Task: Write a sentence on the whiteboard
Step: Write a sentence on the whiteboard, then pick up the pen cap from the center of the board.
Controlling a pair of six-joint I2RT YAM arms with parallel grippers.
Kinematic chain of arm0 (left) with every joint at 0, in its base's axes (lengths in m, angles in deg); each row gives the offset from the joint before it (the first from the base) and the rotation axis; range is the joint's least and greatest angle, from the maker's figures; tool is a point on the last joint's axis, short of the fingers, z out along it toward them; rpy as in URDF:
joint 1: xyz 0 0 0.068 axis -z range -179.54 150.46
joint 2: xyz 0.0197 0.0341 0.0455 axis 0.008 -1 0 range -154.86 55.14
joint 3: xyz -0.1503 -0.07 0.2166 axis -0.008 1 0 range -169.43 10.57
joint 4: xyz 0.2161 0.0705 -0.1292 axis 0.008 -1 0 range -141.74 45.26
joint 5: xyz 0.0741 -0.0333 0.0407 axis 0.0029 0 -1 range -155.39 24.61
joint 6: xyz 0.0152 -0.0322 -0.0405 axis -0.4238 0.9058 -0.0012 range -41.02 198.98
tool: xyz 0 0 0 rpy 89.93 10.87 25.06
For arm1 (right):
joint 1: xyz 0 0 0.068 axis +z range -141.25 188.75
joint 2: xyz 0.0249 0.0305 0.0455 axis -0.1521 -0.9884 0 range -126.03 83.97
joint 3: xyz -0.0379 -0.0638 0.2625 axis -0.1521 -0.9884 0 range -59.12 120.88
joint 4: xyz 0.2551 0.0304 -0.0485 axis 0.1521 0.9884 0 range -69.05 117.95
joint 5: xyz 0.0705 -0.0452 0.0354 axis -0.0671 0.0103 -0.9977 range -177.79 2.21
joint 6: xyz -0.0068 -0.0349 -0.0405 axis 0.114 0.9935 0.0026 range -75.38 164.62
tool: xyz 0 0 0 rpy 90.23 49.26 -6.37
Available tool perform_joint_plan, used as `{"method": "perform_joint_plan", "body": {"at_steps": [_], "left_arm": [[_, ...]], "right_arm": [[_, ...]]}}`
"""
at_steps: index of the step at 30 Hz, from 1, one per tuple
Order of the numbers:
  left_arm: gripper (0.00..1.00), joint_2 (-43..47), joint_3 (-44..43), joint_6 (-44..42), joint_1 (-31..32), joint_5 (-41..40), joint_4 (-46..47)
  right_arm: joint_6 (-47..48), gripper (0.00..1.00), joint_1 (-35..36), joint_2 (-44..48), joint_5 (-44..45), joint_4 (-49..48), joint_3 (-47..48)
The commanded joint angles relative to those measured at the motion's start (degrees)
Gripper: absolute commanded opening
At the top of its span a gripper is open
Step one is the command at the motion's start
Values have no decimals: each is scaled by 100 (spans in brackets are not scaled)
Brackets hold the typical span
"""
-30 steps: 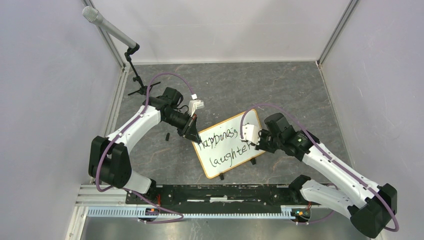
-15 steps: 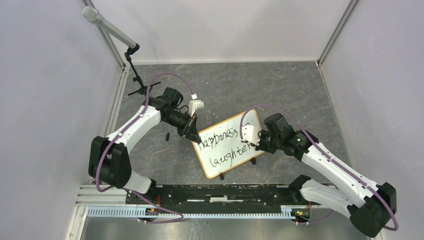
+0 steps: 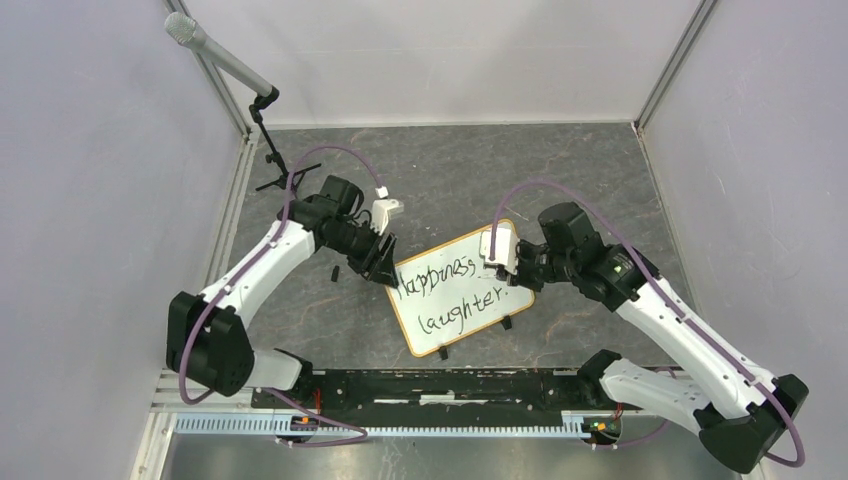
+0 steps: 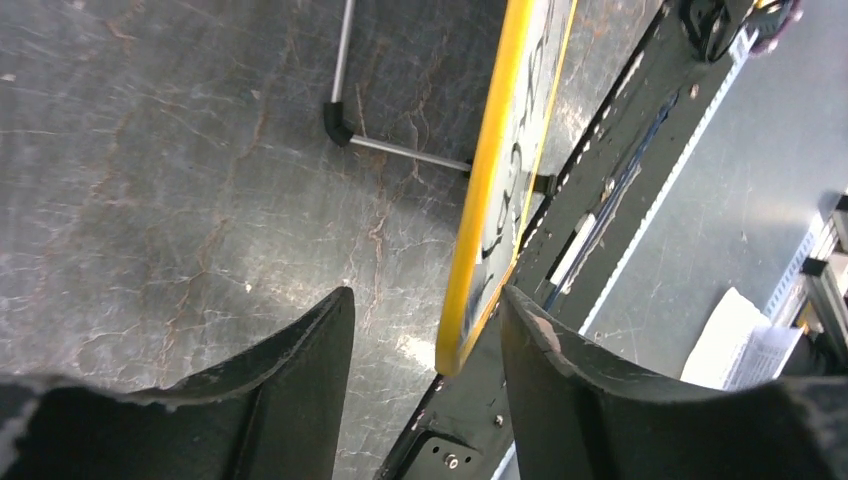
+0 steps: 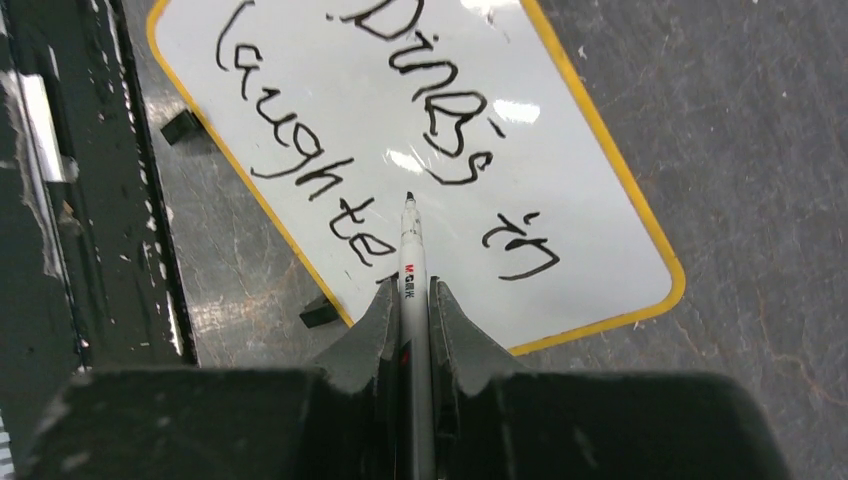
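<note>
Marker (image 5: 412, 250) clamped in right pincer (image 5: 410, 290), tip aimed 12 o'clock over the sentence (image 5: 447, 120); whiteboard (image 5: 600, 200) laid 8-to-2 in top view. Left pincer (image 4: 428, 296) spread wide, board edge between jaws.

My left arm (image 3: 265, 262) and right arm (image 3: 690, 345) wear white shells between black joints and chunky black bases. A purple cable (image 3: 330, 152) loops along each, and a white camera mount (image 3: 385, 210) sits at each wrist. My fingers (image 4: 300, 390) are matte black, tapered, scuffed at the edges
</note>
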Motion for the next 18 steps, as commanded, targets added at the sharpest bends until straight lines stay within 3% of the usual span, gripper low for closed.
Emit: {"method": "perform_joint_plan", "body": {"at_steps": [1,6,9,12,18], "left_arm": [[63,481,-632,253,-183,-187,-57],[65,800,-840,15,-1156,-693,-297],[63,818,-646,-197,-1671,-1491,-383],[60,650,-366,-417,-1746,-2682,-425],[57,194,84,-427,-1747,-3040,-436]], "right_arm": [[-373,0,-8,-106,-510,-166,452],[-904,0,-8,-125,-498,-617,539],[-1180,0,-6,-143,-471,-866,539],[-1372,0,-23,-156,-438,-1065,539],[-1539,0,-272,-257,-442,-1150,686]]}}
